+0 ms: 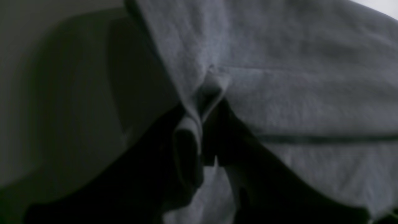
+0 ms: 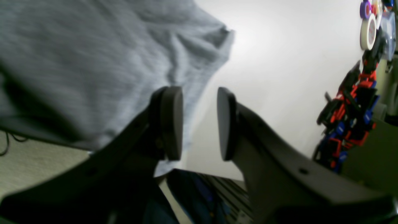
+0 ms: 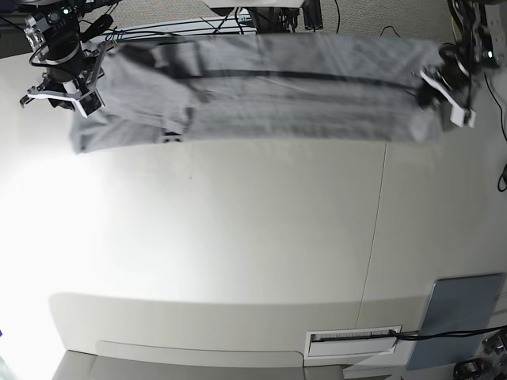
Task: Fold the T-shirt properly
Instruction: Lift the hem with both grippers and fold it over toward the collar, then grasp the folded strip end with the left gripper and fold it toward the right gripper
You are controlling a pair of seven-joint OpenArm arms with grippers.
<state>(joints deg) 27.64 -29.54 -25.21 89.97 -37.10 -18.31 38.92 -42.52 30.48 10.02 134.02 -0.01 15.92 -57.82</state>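
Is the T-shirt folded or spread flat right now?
Folded lengthwise. The T-shirt lies as a long narrow band across the table's far edge; the left gripper pinches a fabric fold at one end.

The left wrist view is dim and soft, the left hand (image 1: 202,149) a near-black silhouette against murky grey T-shirt (image 1: 295,93) cloth. The right wrist view is brighter, with blurred fabric and glare on the white surface (image 2: 279,77). The base view bends at its edges, a bright patch washing out the left.
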